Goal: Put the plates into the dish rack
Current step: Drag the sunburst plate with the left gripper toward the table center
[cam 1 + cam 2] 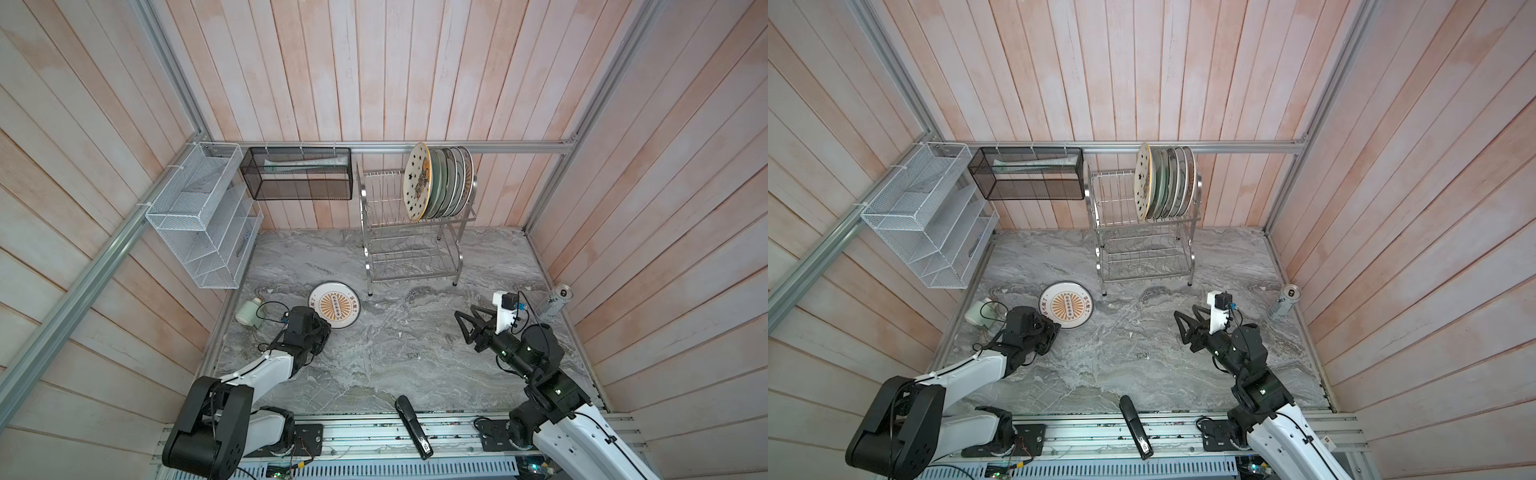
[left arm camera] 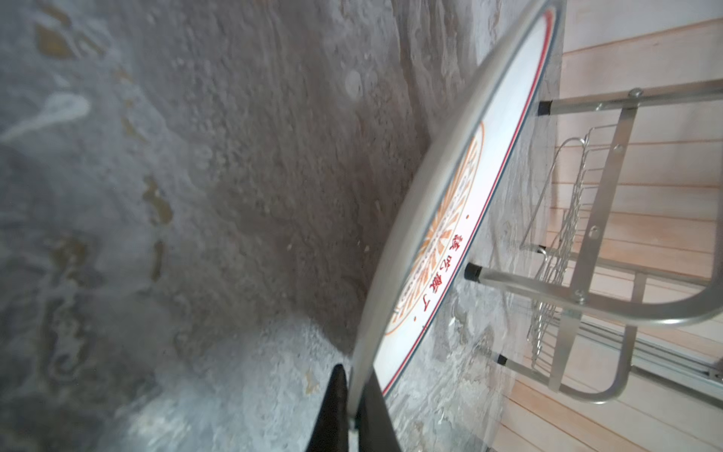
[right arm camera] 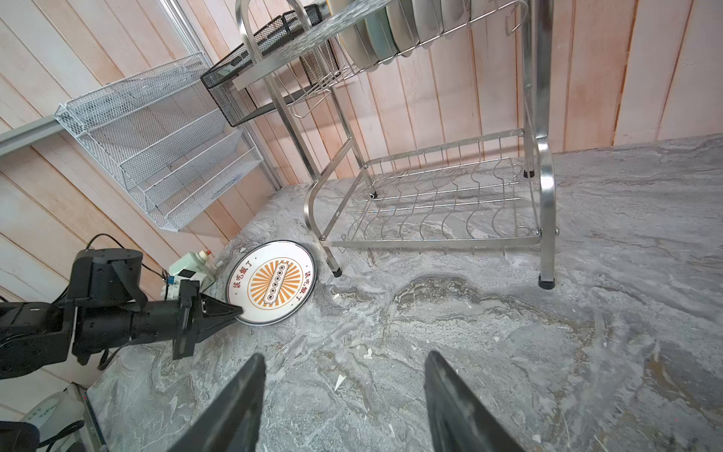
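Sunburst plate (image 1: 334, 305) tilted up off the marble (image 1: 374, 353) just left-front of the dish rack (image 1: 411, 249), near rim pinched in the closed left gripper (image 3: 238, 311). Other plates (image 1: 440, 183) upright in the rack's top tier. Right gripper (image 1: 462, 327) right-front of the rack, jaws wide, holding nothing.

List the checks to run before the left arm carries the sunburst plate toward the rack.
1. Left gripper shut on the sunburst plate rim: ok.
2. Grip secure enough to carry: cannot tell; only the rim's edge is pinched.
3. Free slots on the dish rack upper tier, beside the loaded plates: ok.
4. Right gripper open, empty, away from the plate: ok.
5. Rack's front leg apart from the plate: ok, but close.
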Motion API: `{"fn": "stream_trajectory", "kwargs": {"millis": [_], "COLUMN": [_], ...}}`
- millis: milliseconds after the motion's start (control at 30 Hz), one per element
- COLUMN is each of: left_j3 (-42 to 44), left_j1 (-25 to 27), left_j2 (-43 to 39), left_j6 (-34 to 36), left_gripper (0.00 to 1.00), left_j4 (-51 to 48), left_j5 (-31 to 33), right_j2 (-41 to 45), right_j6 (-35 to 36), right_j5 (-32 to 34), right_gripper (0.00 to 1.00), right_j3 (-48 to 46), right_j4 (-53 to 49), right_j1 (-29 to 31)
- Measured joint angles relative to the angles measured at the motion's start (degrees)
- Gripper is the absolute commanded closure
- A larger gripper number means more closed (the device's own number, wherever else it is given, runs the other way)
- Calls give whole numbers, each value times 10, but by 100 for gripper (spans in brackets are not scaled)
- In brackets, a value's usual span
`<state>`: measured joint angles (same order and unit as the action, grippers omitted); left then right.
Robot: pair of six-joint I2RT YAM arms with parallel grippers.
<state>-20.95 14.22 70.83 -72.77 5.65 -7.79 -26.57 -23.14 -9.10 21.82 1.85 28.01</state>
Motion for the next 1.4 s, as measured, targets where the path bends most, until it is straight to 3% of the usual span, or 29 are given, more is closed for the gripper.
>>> {"fn": "stream_trajectory", "kwargs": {"millis": [200,433,1100,1233,1400], "left_j3": [23,45,-99,-120,-135], "left_j1": [66,87,116,118,120], "left_j2": [-19,-20,161,183,200], "left_j6": [1,15,230,257,277], "left_gripper": [100,100,100,97,84], "left_j4": [-3,22,-38,-55,-79], "left_j5": [-23,-70,-266,-280,-271], "right_j2": [-21,-56,-222,-243,-293], "right_j6": [-13,-22,-67,-69,-69], "right_j5": [-2,-5,-105,-122,-142], "right_gripper": [35,35,34,34,35], "right_j3": [0,2,10,9,0], "right_j4": [14,16,56,59,73], "right_j1": [0,0,-11,-40,-64]}}
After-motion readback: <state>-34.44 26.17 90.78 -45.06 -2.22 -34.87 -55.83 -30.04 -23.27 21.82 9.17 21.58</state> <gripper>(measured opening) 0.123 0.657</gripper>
